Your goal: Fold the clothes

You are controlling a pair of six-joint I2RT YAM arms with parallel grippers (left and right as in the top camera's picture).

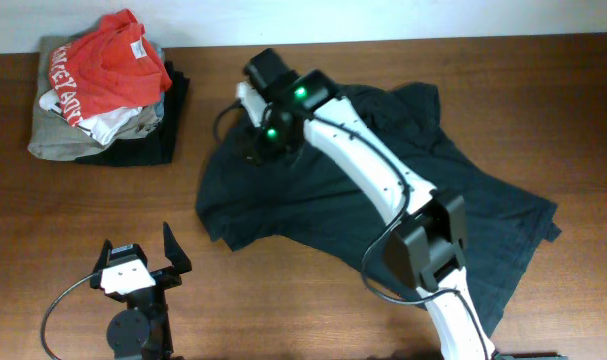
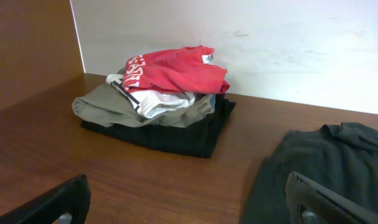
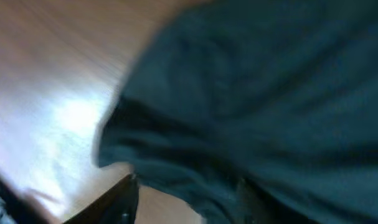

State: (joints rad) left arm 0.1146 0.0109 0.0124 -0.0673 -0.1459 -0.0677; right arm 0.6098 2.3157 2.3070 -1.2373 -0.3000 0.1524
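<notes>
The clothes are one dark teal T-shirt [image 1: 273, 200] spread loosely and rumpled across the middle and right of the table. It also fills the right wrist view [image 3: 269, 93] and shows at the right of the left wrist view [image 2: 326, 155]. My right gripper [image 1: 255, 150] hangs over the shirt's upper left edge. Its jaws stand apart [image 3: 185, 193]. The shirt lies well below them, with bare table showing beside the left finger [image 3: 123, 199]. My left gripper [image 1: 138, 255] rests near the front left edge, open wide [image 2: 187, 186] and holding nothing.
A pile of other garments sits at the back left corner: a red shirt [image 1: 98, 70] on top, a beige-grey garment [image 1: 58, 135] and black cloth [image 1: 168, 130] beneath. A white wall [image 2: 269, 43] runs behind the table.
</notes>
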